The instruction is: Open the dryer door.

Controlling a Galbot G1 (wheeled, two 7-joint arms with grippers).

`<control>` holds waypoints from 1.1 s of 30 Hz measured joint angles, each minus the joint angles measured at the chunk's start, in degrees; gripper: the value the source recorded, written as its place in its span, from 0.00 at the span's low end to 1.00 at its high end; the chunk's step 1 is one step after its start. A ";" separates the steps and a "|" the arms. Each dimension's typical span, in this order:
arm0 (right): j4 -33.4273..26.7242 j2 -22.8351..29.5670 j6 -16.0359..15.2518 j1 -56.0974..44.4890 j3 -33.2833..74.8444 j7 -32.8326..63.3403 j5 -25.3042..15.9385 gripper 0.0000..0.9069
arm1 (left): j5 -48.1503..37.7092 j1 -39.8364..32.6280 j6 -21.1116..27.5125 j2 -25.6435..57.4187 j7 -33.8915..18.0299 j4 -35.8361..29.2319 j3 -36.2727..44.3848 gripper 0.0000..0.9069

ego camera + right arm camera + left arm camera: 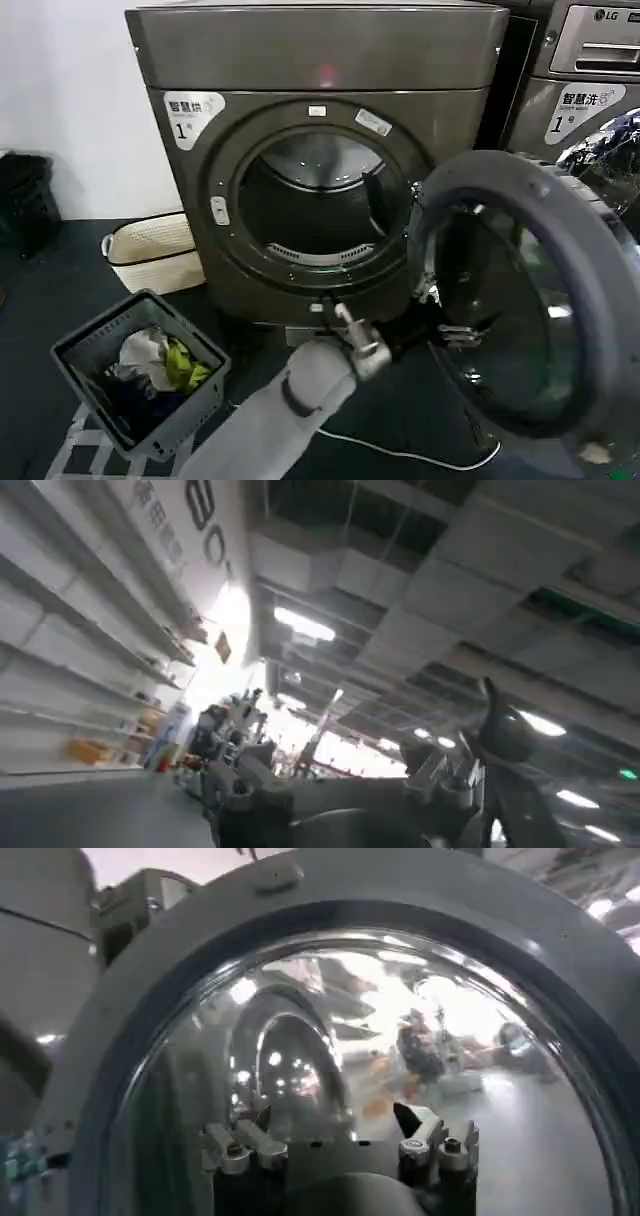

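Note:
The dryer [320,50] stands in the middle with its drum opening [320,200] uncovered. The dryer door [500,170] is swung out to the right, its grey inner face and glass bowl turned toward me. My left arm reaches up from below, and my left gripper [437,332] sits at the lower inner side of the door. In the left wrist view the left gripper [335,1123] is open, facing the door's [400,888] glass bowl from close by, with nothing between the fingers. My right gripper [335,765] is open and points up at the ceiling.
A grey laundry basket [140,385] with clothes stands on the dark floor at the lower left. Behind it a white woven basket [150,250] leans by the dryer. The LG machine [590,60] stands at the right. A white cable [420,455] lies on the floor.

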 joint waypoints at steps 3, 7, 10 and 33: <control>0.43 0.61 0.52 -0.01 0.48 0.00 -0.01 1.00 | 0.35 -2.04 -0.17 -1.63 0.00 2.40 1.06 1.00; 1.06 1.17 0.59 -0.10 1.17 0.11 -0.01 1.00 | 0.68 -4.72 -0.50 -3.69 0.00 5.96 2.11 1.00; 0.89 1.24 0.59 -0.51 1.73 0.26 0.00 1.00 | 0.94 -6.57 -0.69 -5.39 0.01 8.65 2.47 1.00; -3.48 -0.08 2.34 -1.07 3.65 1.42 -2.07 1.00 | 1.78 -11.20 -0.39 -9.86 -0.13 17.78 2.48 1.00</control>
